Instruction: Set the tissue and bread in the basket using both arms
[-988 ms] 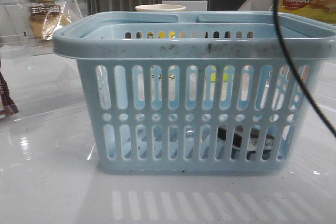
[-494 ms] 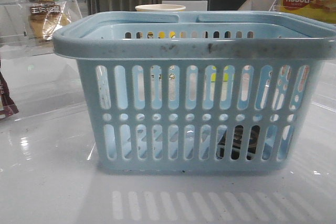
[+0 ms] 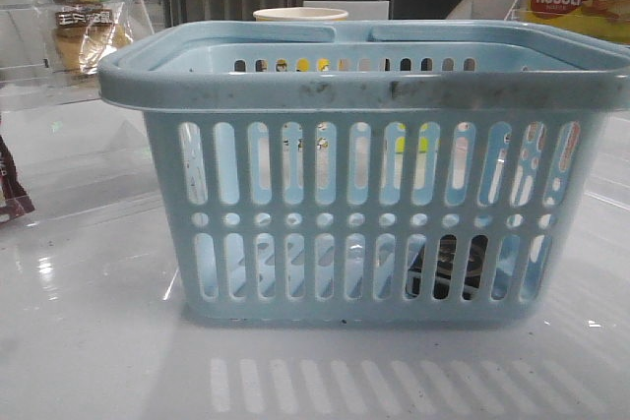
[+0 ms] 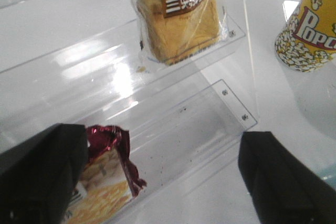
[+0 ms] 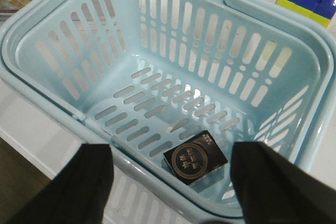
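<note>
The tissue [image 5: 195,157] lies flat on the basket [image 5: 47,77] floor, below the right hand [image 5: 170,184], whose fingers are spread and empty. The left hand [image 4: 163,174] hangs released over a clear shelf [image 4: 210,114], the bread [image 4: 178,22] resting on the step above it.

Both the left pincer [image 4: 168,174] and right pincer [image 5: 173,182] show broad, matte black, wedge-shaped fingers.

Basket [image 5: 63,77] open from above; its floor is bare except where the tissue [image 5: 195,157] lies flat near one wall. Bread [image 4: 178,22] sits on a clear acrylic shelf [image 4: 199,108], unobstructed above; a maroon packet [image 4: 107,174] occupies the tier below, a popcorn cup [image 4: 307,35] stands beside.
</note>
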`<state>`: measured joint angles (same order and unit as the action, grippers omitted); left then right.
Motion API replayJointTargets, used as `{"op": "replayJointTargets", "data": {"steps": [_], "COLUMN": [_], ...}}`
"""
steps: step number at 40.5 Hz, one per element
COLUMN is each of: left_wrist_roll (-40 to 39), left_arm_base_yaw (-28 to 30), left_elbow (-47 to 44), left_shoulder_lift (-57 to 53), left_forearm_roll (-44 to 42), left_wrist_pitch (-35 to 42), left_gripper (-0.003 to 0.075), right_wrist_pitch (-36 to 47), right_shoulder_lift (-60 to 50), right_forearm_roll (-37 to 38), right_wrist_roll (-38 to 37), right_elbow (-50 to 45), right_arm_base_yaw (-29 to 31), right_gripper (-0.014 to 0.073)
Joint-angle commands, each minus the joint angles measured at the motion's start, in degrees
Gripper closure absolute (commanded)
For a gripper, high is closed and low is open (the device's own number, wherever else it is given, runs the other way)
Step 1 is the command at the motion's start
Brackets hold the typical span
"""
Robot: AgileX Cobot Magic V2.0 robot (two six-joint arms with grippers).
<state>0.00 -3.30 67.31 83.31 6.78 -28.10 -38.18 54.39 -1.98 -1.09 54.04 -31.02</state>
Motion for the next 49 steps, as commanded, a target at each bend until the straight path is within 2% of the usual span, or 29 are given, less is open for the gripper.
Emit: {"op": "replayJointTargets", "data": {"steps": [1,11,17,21,35,46,49], "left_wrist_roll": [0.0,3.4,11.4,13.6,13.9,15.0,16.2], "left_arm_base_yaw": [-0.3,1.7,4.1,4.4,4.0,4.0,4.0], "left_elbow": [6.5,20.5,25.1,28.1,31.8,32.5,32.6], "left_shoulder_lift": [3.0,14.1,19.2,22.4,28.2,29.9,29.9], "left_forearm_roll": [0.9,2.4,12.8,14.6,17.8,20.0,20.0], "left_wrist_pitch": [4.1,-4.7,-5.4,-5.6,2.4,0.5,0.1], "left_gripper": [0.0083,0.0083,0.0083,0.0083,0.0083,0.0088,0.0115], "right_wrist_pitch": [4.1,4.1,4.1,4.1,4.0,4.0,4.0], "right_shoulder_lift": [-0.9,-0.9,-0.9,-0.9,-0.9,-0.9,-0.9], "right_forearm_roll": [0.6,0.6,0.6,0.6,0.6,0.6,0.6], "right_wrist_roll": [0.5,0.5,0.5,0.5,0.5,0.5,0.5], "right_elbow": [1.6,1.6,1.6,1.6,1.6,1.6,1.6], "right_arm_base_yaw": [0.1,0.1,0.1,0.1,0.1,0.1,0.1], "right_gripper": [0.0024,0.0024,0.0024,0.0024,0.0024,0.0024,0.0024]}}
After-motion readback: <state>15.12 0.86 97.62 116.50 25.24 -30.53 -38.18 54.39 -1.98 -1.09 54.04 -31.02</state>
